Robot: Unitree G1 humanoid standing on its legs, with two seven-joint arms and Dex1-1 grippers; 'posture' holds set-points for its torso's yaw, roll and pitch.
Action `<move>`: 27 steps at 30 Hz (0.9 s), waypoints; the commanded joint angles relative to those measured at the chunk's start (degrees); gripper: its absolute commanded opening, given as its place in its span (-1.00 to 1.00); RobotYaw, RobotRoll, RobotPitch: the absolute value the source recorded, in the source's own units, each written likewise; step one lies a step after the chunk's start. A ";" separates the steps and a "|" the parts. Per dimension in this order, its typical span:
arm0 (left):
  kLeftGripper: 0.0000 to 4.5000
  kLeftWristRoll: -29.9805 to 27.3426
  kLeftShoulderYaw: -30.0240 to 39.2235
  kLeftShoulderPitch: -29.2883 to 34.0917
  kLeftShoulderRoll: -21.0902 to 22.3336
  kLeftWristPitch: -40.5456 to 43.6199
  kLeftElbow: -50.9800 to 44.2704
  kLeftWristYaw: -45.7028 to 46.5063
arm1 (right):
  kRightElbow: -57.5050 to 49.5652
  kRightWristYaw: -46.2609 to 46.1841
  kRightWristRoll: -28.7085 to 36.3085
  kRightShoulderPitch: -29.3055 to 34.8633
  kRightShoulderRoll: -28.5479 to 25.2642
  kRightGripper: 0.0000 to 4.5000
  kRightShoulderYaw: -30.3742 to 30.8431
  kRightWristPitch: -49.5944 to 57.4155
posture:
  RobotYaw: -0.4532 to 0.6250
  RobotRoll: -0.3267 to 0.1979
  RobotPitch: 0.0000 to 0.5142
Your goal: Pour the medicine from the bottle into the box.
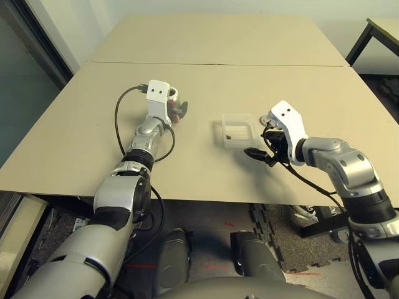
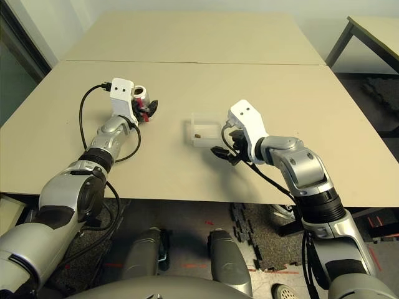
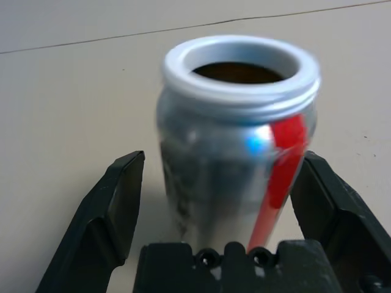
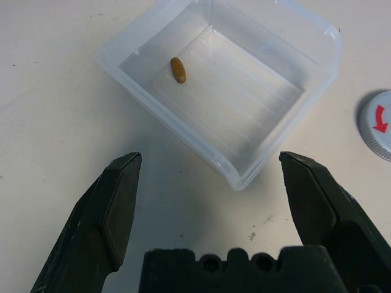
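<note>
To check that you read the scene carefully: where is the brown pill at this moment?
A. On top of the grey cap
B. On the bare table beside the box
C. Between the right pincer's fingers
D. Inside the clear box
D: the brown pill lies on the floor of the clear box, apart from the open right pincer.

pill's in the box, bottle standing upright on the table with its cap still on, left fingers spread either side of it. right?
Not quite: the bottle is uncapped; the left wrist view shows its open mouth. The cap lies beside the box. The pill is in the box, and the left gripper is spread around the upright bottle.
</note>
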 commanded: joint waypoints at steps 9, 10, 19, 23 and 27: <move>0.98 -0.10 -0.82 3.79 -0.75 -1.31 -1.24 -1.19 | -0.22 0.41 0.58 -0.31 -1.40 1.00 -0.32 -0.03 | -0.45 0.25 -0.66; 0.98 -0.14 -0.83 3.99 -0.83 -1.31 -1.47 -1.24 | -0.23 0.45 0.61 -0.29 -1.50 1.00 -0.34 -0.05 | -0.44 0.25 -0.66; 0.98 -1.58 -0.93 10.73 -1.99 0.06 -12.03 -2.74 | -1.51 0.77 1.34 0.04 -3.03 1.00 -1.12 0.52 | -0.42 0.25 -0.63; 0.98 -2.89 -1.33 17.16 -2.60 4.25 -23.34 -3.24 | -2.81 0.82 1.94 0.58 -3.87 1.00 -1.57 1.36 | -0.40 0.25 -0.61; 0.98 -4.03 -2.01 23.34 -3.02 10.24 -35.86 -2.56 | -3.48 1.06 2.54 0.97 -4.92 1.00 -2.08 1.79 | -0.38 0.25 -0.58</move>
